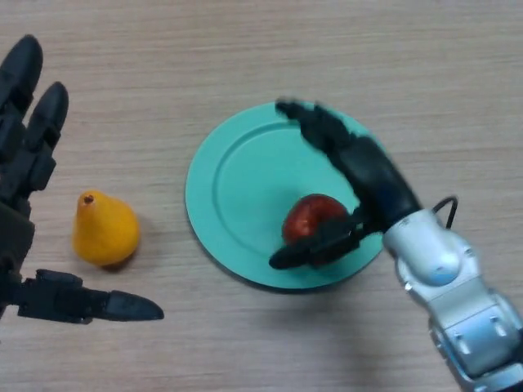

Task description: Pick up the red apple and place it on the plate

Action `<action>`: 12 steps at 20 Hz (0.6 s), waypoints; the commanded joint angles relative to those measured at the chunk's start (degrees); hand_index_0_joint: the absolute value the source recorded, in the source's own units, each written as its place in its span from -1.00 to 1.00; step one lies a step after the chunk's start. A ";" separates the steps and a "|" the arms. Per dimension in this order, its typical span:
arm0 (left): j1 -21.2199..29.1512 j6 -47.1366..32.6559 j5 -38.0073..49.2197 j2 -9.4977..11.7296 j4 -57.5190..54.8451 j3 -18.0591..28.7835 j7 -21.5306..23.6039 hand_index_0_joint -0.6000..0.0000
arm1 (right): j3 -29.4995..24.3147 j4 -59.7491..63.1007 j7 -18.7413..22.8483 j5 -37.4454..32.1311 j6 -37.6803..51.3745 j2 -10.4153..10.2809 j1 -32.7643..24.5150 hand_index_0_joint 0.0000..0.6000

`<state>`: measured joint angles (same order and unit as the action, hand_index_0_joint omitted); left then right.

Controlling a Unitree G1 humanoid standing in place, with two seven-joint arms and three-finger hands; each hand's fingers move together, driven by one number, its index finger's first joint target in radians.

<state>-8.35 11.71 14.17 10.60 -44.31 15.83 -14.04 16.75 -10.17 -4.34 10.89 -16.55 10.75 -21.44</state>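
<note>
The red apple [309, 217] rests on the teal plate [245, 175], in its lower right part. My right hand [372, 175] reaches in from the lower right and lies over the plate's right side. Its fingers stretch straight toward the plate's far rim, and its thumb lies along the near side of the apple. The apple sits in the gap between thumb and palm, with nothing curled round it. My left hand [20, 155] shows at the left edge, open, fingers pointing away and thumb pointing right.
A yellow pear [102, 230] stands on the wooden table left of the plate, between the plate and my left hand.
</note>
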 commanded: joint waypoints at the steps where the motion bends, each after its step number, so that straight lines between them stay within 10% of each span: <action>1: 0.96 -6.06 -1.53 2.04 -3.53 0.37 -1.32 1.00 | -8.17 -10.78 -2.46 -3.76 1.11 0.13 0.70 -1.00; 12: -0.25 -8.08 -4.97 1.25 -1.77 -4.89 -0.80 1.00 | -19.56 -35.63 -2.56 -12.69 5.79 1.50 26.79 -1.00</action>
<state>-9.57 12.66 9.17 10.51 -43.10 9.57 -15.51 -0.08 -41.93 -8.36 0.58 -19.86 11.14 6.37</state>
